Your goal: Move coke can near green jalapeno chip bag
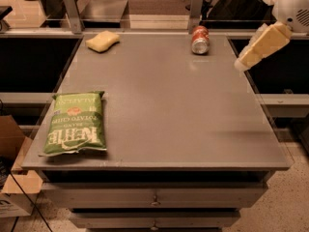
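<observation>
Jaws hang near coke can [200,39]; yellow sponge [102,41] sits well apart.

A small red metal soda can [200,39] lies on its side at the far edge of the flat grey table [174,110], well apart from the large flat green crinkly chip bag [75,123] at the near left. A yellow sponge [102,40] sits at the far left. The cream-coloured gripper [247,58] hangs above the table's right edge, near the can and apart from it.

Cream, blocky jaws at upper right, below a rounded white arm [295,5].
</observation>
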Robot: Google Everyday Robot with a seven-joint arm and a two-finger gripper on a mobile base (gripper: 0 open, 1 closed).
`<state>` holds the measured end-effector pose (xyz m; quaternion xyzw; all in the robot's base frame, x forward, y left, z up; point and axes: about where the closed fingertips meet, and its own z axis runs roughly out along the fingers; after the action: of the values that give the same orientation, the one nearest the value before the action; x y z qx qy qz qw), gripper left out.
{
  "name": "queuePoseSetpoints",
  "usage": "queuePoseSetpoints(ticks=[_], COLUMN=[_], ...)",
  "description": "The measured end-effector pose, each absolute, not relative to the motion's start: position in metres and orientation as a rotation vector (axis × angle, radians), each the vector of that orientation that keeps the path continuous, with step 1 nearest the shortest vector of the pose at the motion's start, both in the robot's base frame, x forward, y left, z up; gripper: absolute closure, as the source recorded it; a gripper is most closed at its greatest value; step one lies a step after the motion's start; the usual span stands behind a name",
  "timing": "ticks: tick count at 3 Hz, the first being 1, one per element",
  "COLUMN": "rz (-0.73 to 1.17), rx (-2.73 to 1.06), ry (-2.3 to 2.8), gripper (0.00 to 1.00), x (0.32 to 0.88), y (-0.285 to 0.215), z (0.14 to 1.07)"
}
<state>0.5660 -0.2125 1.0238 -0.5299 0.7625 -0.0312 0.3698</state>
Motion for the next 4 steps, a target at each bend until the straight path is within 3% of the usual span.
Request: queuePoseSetpoints(ticks=[1, 4], rz=[-0.064, 0.146], rx=[-1.285, -0.928], ry=[1.995, 1.991], gripper=[0.0, 0.0], x=[0.581, 0.699], y=[-0.211, -0.182], z=[1.011, 0.943])
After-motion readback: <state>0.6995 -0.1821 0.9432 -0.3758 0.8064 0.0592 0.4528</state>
